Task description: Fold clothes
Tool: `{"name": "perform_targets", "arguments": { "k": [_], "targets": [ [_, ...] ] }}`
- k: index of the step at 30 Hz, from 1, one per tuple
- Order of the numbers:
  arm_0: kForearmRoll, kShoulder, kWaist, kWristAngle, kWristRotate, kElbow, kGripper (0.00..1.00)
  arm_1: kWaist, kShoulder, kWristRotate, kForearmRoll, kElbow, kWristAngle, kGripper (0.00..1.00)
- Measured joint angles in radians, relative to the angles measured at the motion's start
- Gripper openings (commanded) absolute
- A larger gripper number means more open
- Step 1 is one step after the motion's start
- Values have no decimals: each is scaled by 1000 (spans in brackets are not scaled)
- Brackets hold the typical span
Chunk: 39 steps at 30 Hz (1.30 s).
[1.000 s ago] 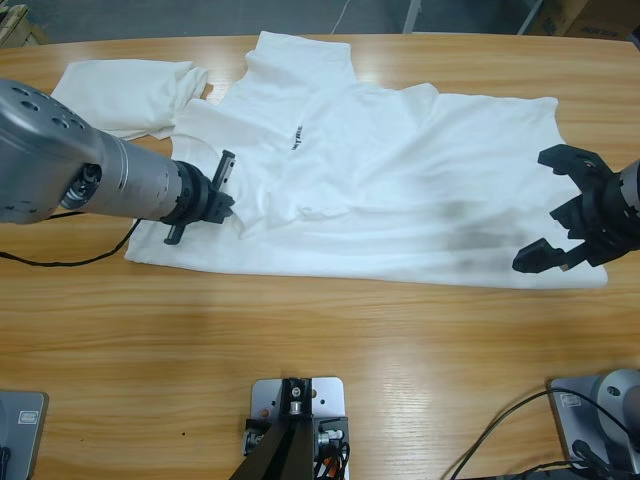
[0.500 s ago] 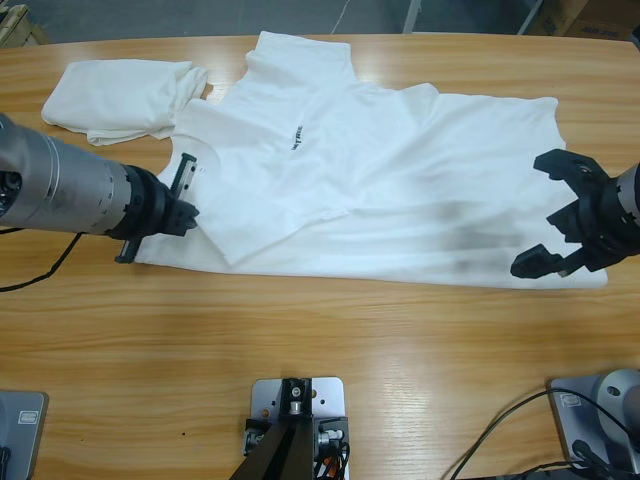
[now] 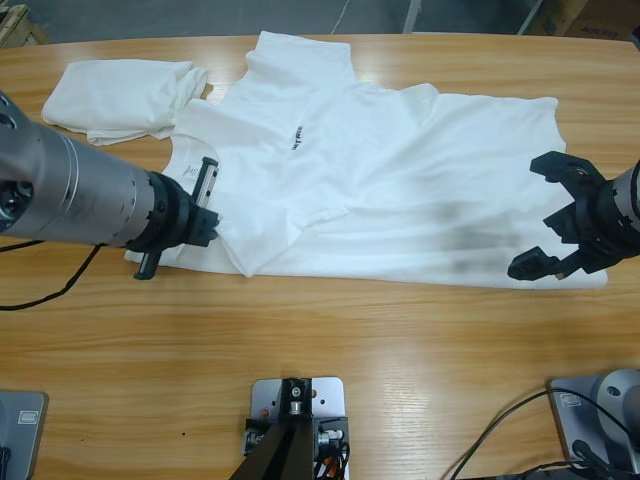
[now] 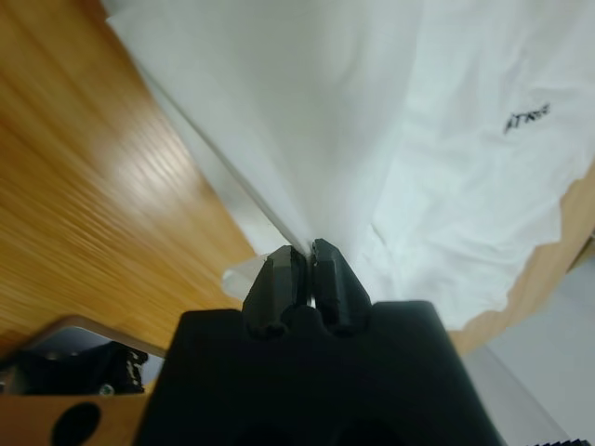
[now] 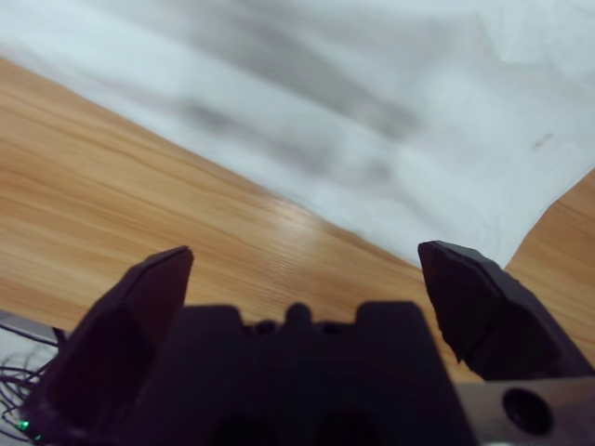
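A large white T-shirt (image 3: pixel 380 190) lies spread across the middle of the table, with black chest lettering (image 3: pixel 297 137) and a white neck label (image 3: pixel 195 172). My left gripper (image 3: pixel 208 222) is shut on a fold of its near left edge; in the left wrist view the jaws (image 4: pixel 310 255) pinch the white cloth (image 4: pixel 307 111), which rises from them in a ridge. My right gripper (image 3: pixel 535 215) stands open over the shirt's right end, the cloth's near corner (image 5: pixel 372 111) outside its jaws, with nothing between them (image 5: pixel 311 260).
A second white T-shirt (image 3: pixel 120 95) lies folded at the far left corner of the table. Bare wood (image 3: pixel 380 350) runs along the near side of the table. A black cable (image 3: pixel 60 285) trails under the left arm.
The left gripper pulled the shirt's edge to the left, then came back a little to the right and nearer, still shut on it. The fold line shifted. The right gripper barely moved.
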Motion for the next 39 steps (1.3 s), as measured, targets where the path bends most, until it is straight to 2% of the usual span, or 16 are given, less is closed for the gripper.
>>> {"name": "perform_targets", "arguments": {
  "k": [3, 4, 5, 7, 9, 11, 14, 18, 22, 25, 27, 28, 29, 33, 36, 39],
  "targets": [
    [5, 0, -1, 0, 0, 30, 0, 1, 0, 0, 0, 0, 0, 989],
    [7, 0, -1, 0, 0, 45, 96, 1, 0, 0, 0, 0, 0, 991],
    [7, 0, -1, 0, 0, 57, 500, 2, 0, 0, 0, 0, 0, 991],
    [7, 0, -1, 0, 0, 70, 693, 4, 0, 0, 0, 0, 0, 1000],
    [-9, 0, -1, 0, 0, 81, 730, 11, 0, 0, 0, 0, 0, 1000],
    [-28, 0, -1, 2, 6, 84, 870, 20, -2, 0, -1, 0, 0, 1000],
    [-53, -1, -2, 37, 163, 81, 954, 34, -30, 0, -39, 10, 18, 1000],
    [-63, -23, -2, 90, 502, 78, 959, 44, -132, 17, -111, 16, 72, 1000],
    [-64, -79, -2, 127, 756, 91, 957, 46, -178, 54, -123, 14, 92, 995],
    [-64, -148, -2, 137, 973, 106, 945, 46, -178, 159, -121, 14, 115, 874],
    [-64, -188, -2, 139, 1194, 114, 945, 46, -178, 287, -154, 17, 157, 728],
    [-64, -196, -2, 139, 1303, 118, 946, 46, -178, 358, -203, 25, 183, 643],
    [-64, -197, -2, 139, 1419, 123, 950, 46, -178, 426, -258, 35, 206, 606],
    [-64, -187, -2, 139, 1760, 141, 945, 76, -148, 646, -582, 129, 297, 605],
    [-64, -155, -2, 139, 1905, 146, 945, 118, -56, 767, -808, 178, 331, 609],
    [-64, -130, -3, 139, 1976, 154, 945, 153, 52, 879, -986, 194, 352, 609]
  ]
}}
